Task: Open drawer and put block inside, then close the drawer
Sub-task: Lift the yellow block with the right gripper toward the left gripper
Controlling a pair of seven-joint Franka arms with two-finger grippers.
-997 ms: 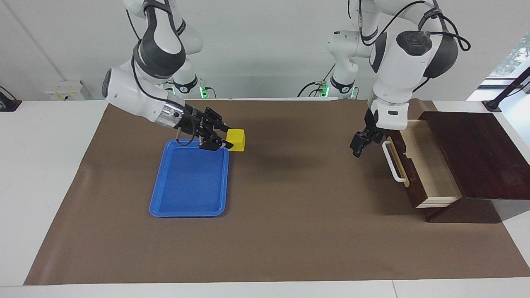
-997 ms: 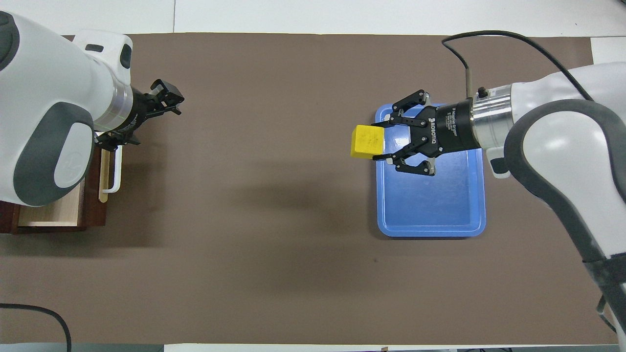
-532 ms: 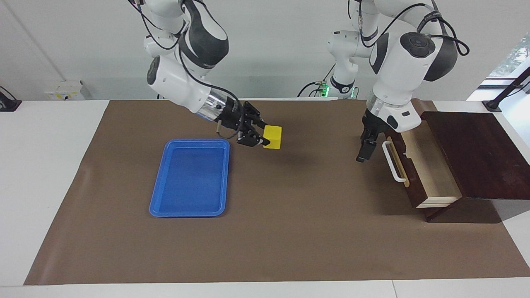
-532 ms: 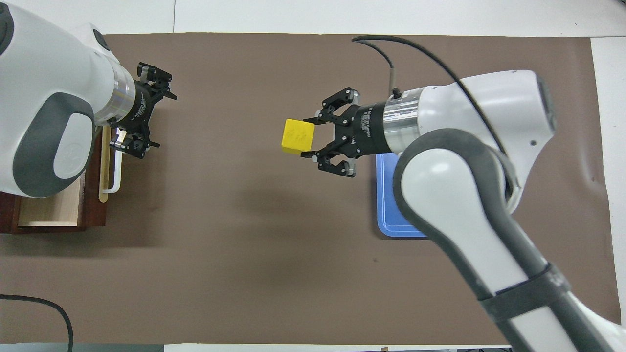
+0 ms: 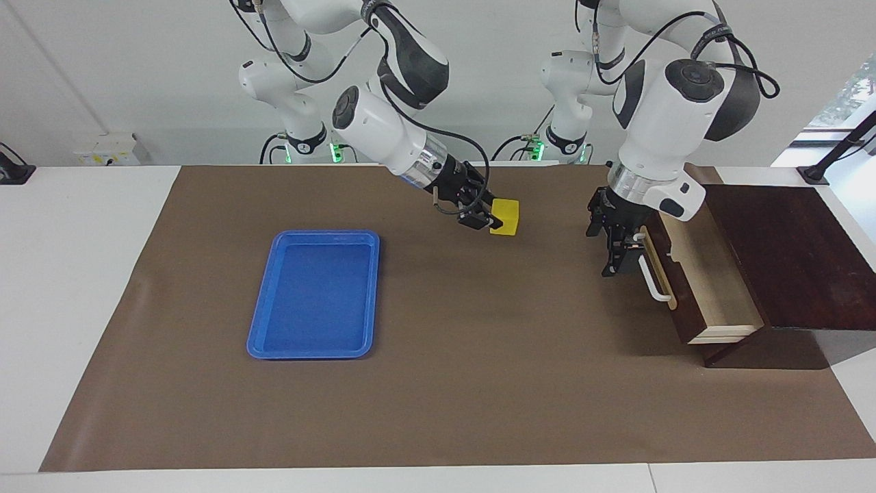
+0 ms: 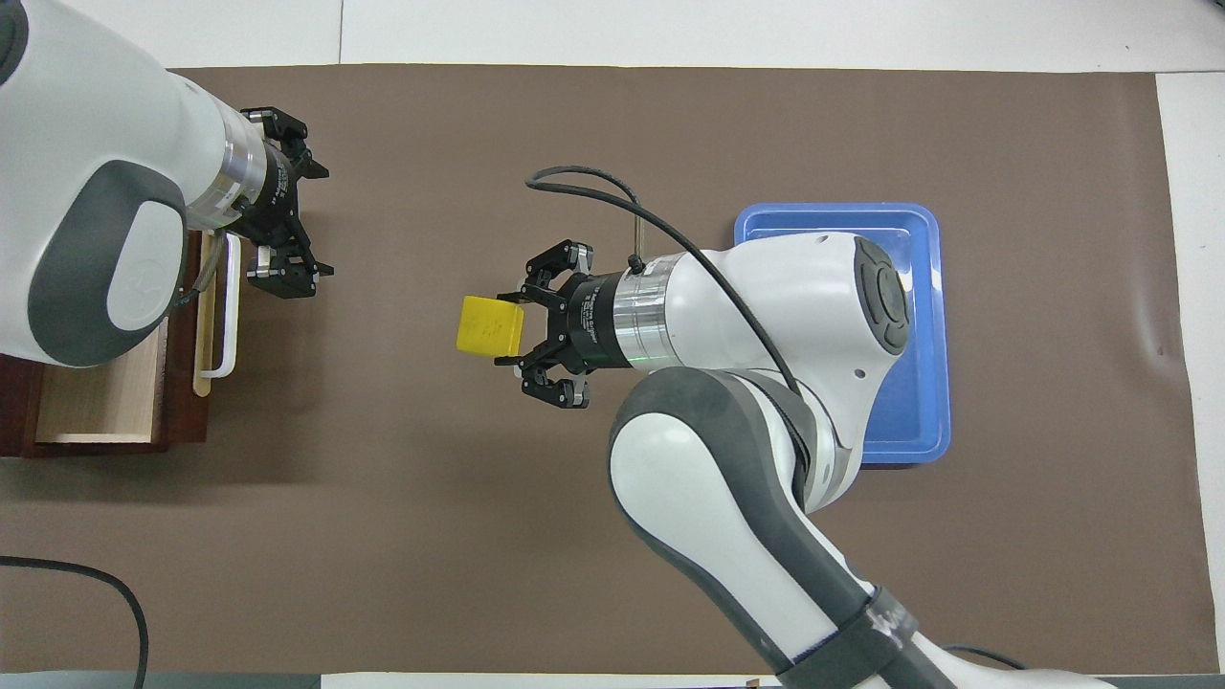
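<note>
Yellow block (image 5: 505,216), blue tray (image 5: 313,294), dark brown drawer (image 5: 691,274).

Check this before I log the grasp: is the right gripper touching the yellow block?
Touching. In the overhead view the right gripper has a fingertip against each side of the block, which hangs clear above the brown mat.

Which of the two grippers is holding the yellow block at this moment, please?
The right gripper, over the mat's middle, is shut on the yellow block. The left gripper is open and holds nothing, beside the drawer handle.
</note>
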